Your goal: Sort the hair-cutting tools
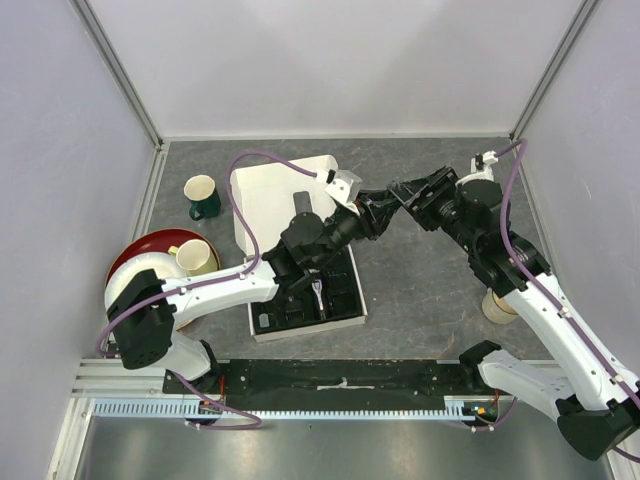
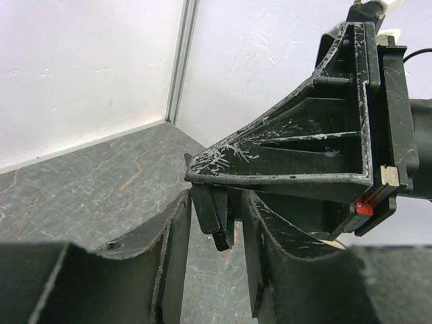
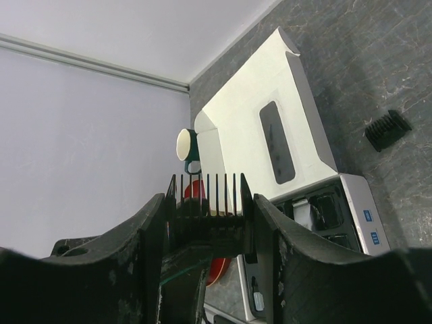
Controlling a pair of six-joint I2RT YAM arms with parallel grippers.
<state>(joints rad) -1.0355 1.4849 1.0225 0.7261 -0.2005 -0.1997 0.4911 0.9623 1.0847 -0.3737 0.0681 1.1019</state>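
Note:
My right gripper (image 3: 206,202) is shut on a black comb guard (image 3: 206,217), its teeth pointing up, held above the table's middle. In the left wrist view the guard's lower end (image 2: 214,219) hangs between my left gripper's (image 2: 216,210) fingers. It sits close to the left finger, with a narrow gap at the right one. From above, the left gripper (image 1: 371,214) and the right gripper (image 1: 393,196) meet tip to tip. A second comb guard (image 3: 388,129) lies on the grey table. The clipper cannot be made out.
The white box (image 1: 275,195) lies open with its lid back, and its black tray (image 1: 305,300) sits under my left arm. A green-and-cream mug (image 1: 203,196) stands at the back left. A red bowl (image 1: 135,258) holds another mug. A cup (image 1: 497,306) stands right.

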